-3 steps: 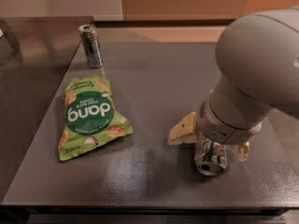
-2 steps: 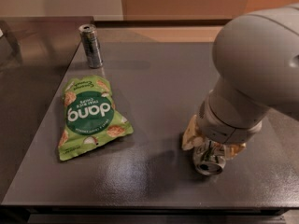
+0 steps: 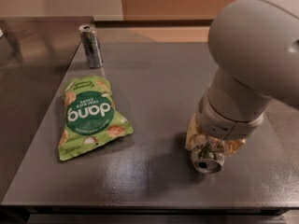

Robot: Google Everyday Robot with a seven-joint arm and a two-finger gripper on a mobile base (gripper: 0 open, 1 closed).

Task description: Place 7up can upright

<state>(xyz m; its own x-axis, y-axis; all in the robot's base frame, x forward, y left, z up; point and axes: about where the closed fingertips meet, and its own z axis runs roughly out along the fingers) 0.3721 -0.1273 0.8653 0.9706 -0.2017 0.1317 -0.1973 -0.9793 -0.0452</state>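
The 7up can (image 3: 207, 162) lies low on the grey table (image 3: 154, 83) at the front right, its silver end facing the camera. Only that end and a bit of its pale body with green marks show. My gripper (image 3: 213, 143) comes down on it from above under the big grey arm. Its cream fingers (image 3: 192, 135) press against both sides of the can, shut on it. The rest of the can is hidden by the wrist.
A slim dark grey can (image 3: 90, 45) stands upright at the back left of the table. A green "dang" chip bag (image 3: 88, 118) lies flat at the left. The table's front edge runs just below the 7up can.
The cream fingers, spread wide a second ago, have closed in against the 7up can. The can, bag and dark can have stayed in place.
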